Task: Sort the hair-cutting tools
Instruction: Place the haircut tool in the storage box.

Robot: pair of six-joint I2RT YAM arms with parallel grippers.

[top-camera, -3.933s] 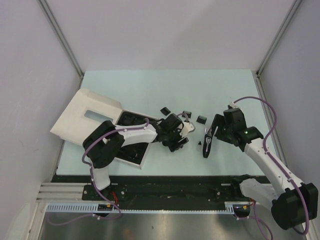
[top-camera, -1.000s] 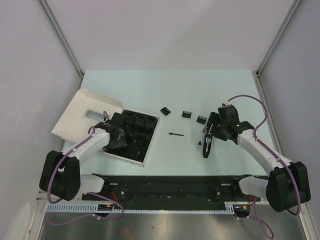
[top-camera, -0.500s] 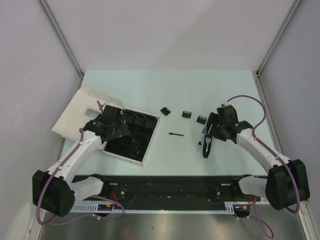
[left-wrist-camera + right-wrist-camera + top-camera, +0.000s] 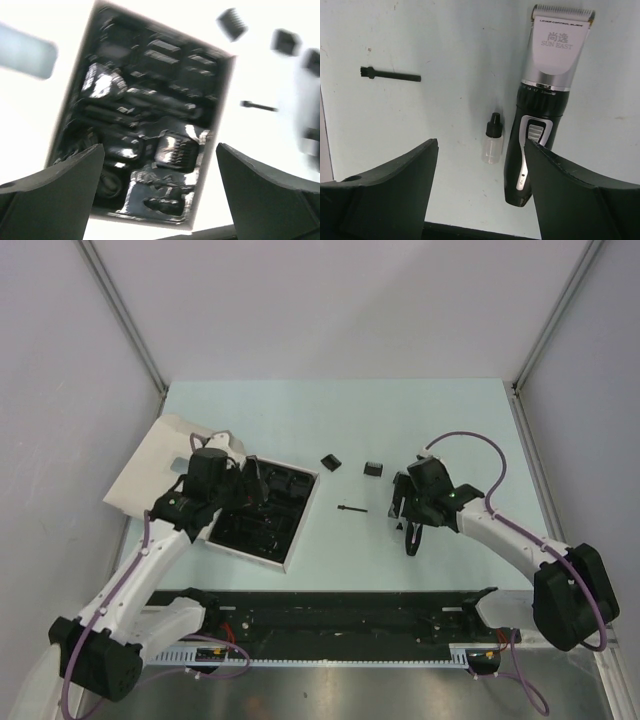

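The black-and-silver clipper (image 4: 540, 100) lies on the table under my right gripper (image 4: 480, 190), which is open and empty above it. Beside it are a small clear bottle (image 4: 492, 142) and the tiny black brush (image 4: 390, 75). From above, the clipper's lower end (image 4: 412, 538) shows below my right gripper (image 4: 400, 508). Three comb guards (image 4: 330, 461) (image 4: 373, 469) lie on the table. My left gripper (image 4: 250, 486) hovers open and empty over the black tray (image 4: 150, 105), which holds a comb guard (image 4: 177, 150) and a dark coil that may be the cable (image 4: 107, 182).
The white box lid (image 4: 160, 465) lies open at the left, joined to the tray. The left wrist view is blurred and shows three guards (image 4: 231, 23) on the table beyond the tray. The side walls stand close on both sides.
My left gripper has gone from the middle of the table to the tray and now hangs over it. My right gripper has moved left, over the clipper and the bottle.
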